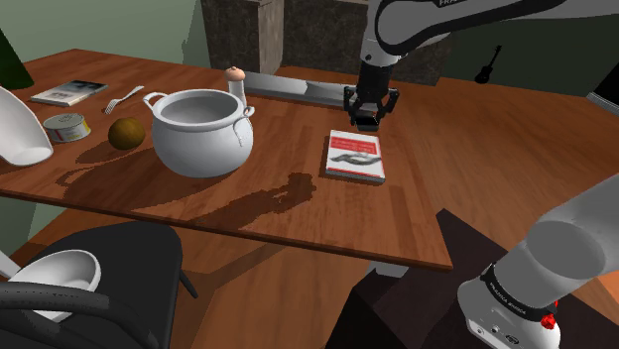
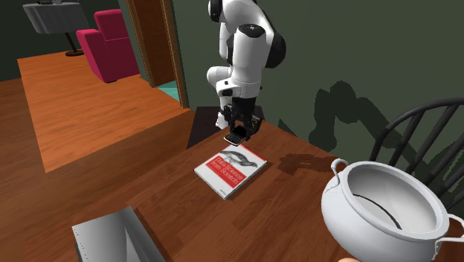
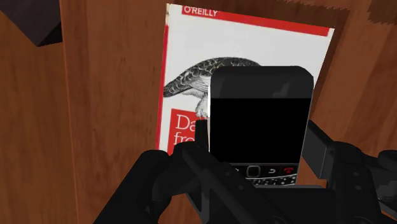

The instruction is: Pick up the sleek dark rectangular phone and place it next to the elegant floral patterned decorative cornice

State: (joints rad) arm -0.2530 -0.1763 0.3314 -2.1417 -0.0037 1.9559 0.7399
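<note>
Fingers (image 3: 159, 184) clamp the phone (image 3: 261, 121) over the book (image 3: 191, 63) on my wrist view. Shoulder view: my gripper (image 1: 369, 117) hangs above the table (image 1: 466, 188), near the grey cornice (image 1: 288, 87). Second exterior: I'd carry level, then lower gently beside it, not onto it.

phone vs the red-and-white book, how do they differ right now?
The phone is black; the book is white with red trim. The phone is clasped in the gripper above the table; the book lies flat on it. The phone is the smaller of the two. Both are flat rectangles.
</note>
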